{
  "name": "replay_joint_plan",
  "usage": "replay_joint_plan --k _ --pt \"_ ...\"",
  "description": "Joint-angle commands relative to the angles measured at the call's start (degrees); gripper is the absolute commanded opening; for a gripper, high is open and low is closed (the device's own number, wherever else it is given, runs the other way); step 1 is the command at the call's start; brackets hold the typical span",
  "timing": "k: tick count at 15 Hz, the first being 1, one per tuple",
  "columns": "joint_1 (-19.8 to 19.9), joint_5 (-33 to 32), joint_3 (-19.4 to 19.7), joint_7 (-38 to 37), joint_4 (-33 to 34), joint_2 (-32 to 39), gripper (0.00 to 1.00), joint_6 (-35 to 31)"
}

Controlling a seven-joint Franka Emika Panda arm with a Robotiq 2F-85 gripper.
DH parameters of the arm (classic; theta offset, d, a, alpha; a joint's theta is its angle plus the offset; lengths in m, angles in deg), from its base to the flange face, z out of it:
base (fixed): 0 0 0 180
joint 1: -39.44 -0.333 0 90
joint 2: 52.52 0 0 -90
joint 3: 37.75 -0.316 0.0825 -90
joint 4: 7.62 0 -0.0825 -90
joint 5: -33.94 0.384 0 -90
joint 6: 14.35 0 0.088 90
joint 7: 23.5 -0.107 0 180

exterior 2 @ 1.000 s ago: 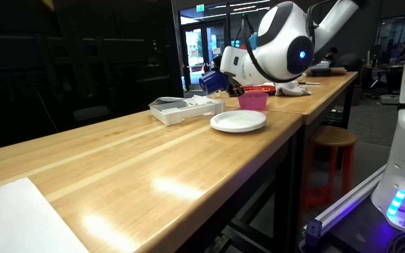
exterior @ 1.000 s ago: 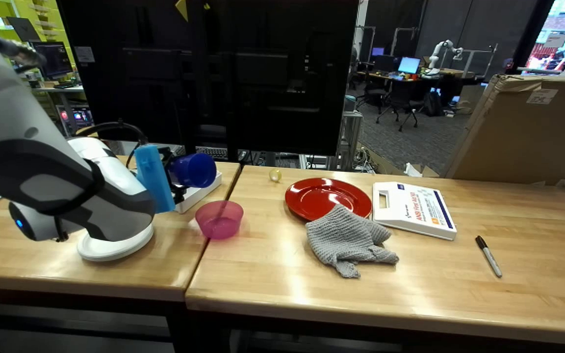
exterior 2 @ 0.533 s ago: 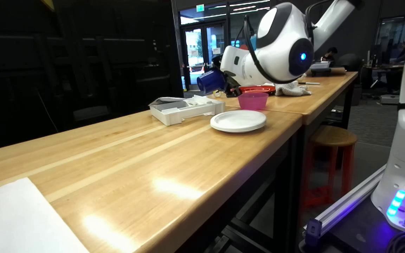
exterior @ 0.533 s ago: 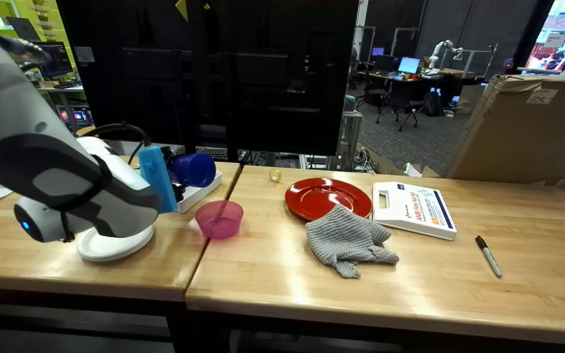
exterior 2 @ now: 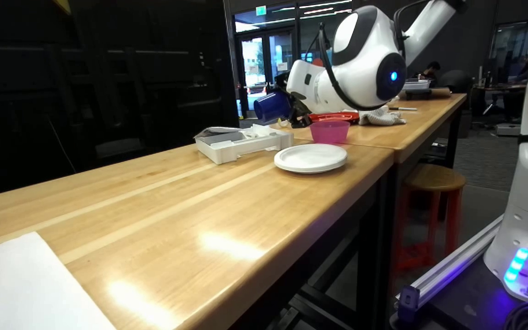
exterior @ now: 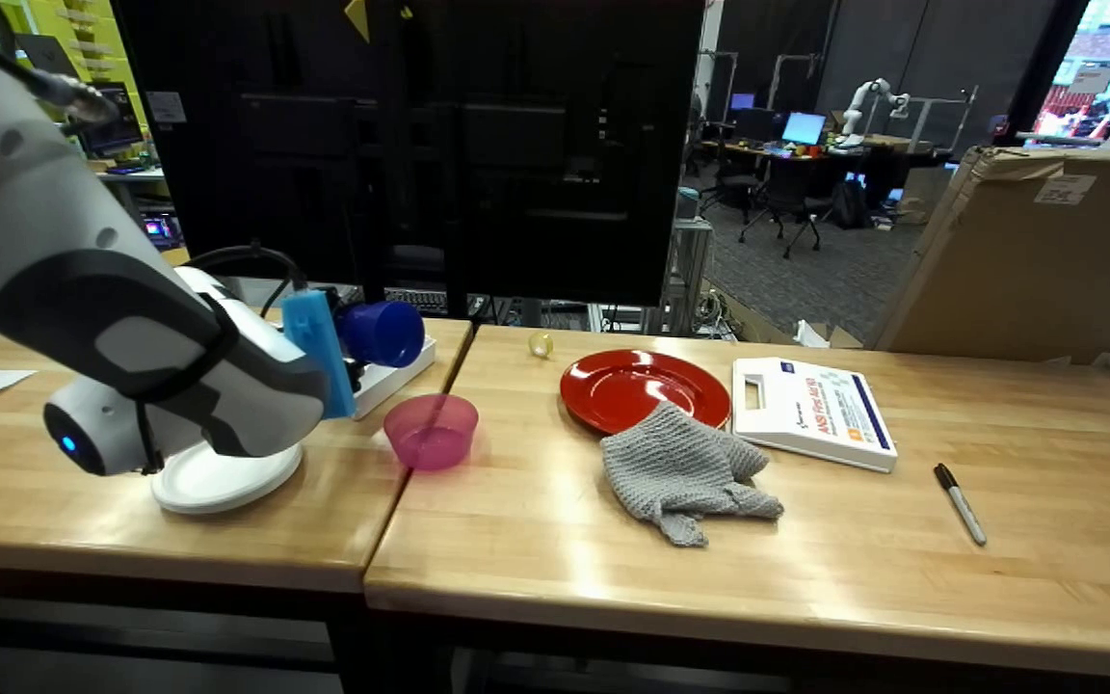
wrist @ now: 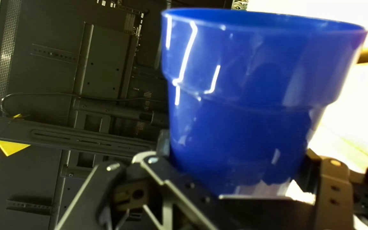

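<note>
A blue cup (exterior: 384, 334) is held on its side above the table, its open mouth turned away from my gripper (exterior: 348, 337). In the wrist view my gripper (wrist: 237, 152) is shut on the cup (wrist: 251, 95), with one finger on each side near its base. The cup (exterior 2: 272, 106) also shows in an exterior view, tilted, with the gripper (exterior 2: 295, 107) behind it. A pink see-through bowl (exterior: 431, 434) stands on the table close by, to the right of the gripper and lower. White round plates (exterior: 227, 482) lie under the arm. The cup's inside is mostly hidden.
A white tray with items (exterior 2: 227, 152) stands below the cup. A red plate (exterior: 598, 390), grey knitted cloth (exterior: 680, 472), white first aid kit (exterior: 815, 414), marker (exterior: 960, 503) and small yellowish ring (exterior: 541, 345) lie farther along. A large black screen (exterior: 401, 145) stands behind.
The arm and wrist have shifted slightly right in an exterior view. The cup, still held, has moved a little left in an exterior view. The things on the table have not moved.
</note>
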Motion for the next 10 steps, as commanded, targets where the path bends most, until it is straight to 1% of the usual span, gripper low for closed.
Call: replay_joint_plan --k 1,5,10 --pt "0.5 -2.4 0.7 -1.9 1.4 0.6 0.58 -1.6" --pt "0.5 -5.8 1.3 -6.9 1.8 1.1 0.58 -2.4" --pt "0.8 -9.2 1.7 -11.2 2.3 1.6 0.58 -2.8"
